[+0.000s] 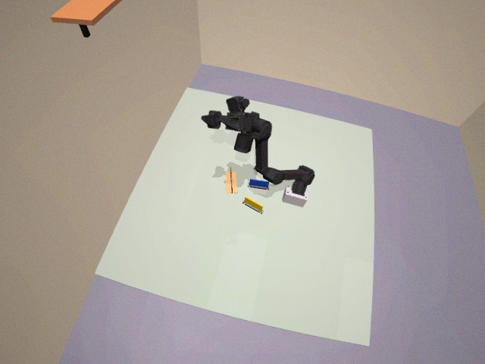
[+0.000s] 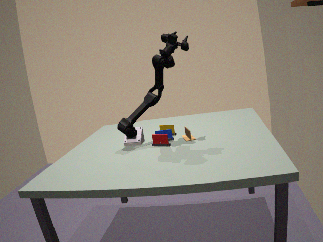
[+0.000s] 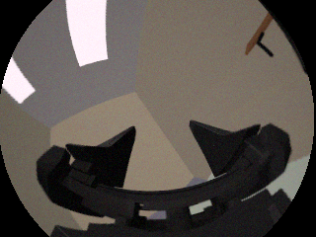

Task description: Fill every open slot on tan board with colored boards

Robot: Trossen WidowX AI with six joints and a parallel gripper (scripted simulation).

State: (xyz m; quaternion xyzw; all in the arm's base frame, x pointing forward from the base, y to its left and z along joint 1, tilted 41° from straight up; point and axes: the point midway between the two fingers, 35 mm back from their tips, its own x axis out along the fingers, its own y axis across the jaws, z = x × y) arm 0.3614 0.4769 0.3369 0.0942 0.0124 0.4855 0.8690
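High over the pale green table (image 1: 305,250) (image 2: 166,166), the black gripper (image 2: 179,37) (image 3: 162,127) tips upward, jaws spread nearly full and holding nothing. The tan board (image 1: 231,182) (image 2: 187,133) stands upright on its flat base. Red (image 2: 159,139), blue (image 1: 258,183) (image 2: 164,133) and yellow boards (image 1: 253,204) (image 2: 167,128) stand in dark holders between it and the arm's base (image 1: 294,201) (image 2: 141,136) — no lettering I can read.

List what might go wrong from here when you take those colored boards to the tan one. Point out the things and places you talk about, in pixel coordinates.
The yellow board (image 1: 253,205) (image 2: 167,127) is angled differently from the blue one (image 1: 258,183) (image 2: 164,131), so reusing one grasp angle could twist a board.
The arm (image 1: 261,155) (image 2: 158,75) may block the top view of the red board (image 2: 159,139).
The tan board (image 1: 231,180) (image 2: 187,133) looks thin; an off-line push might tip it.
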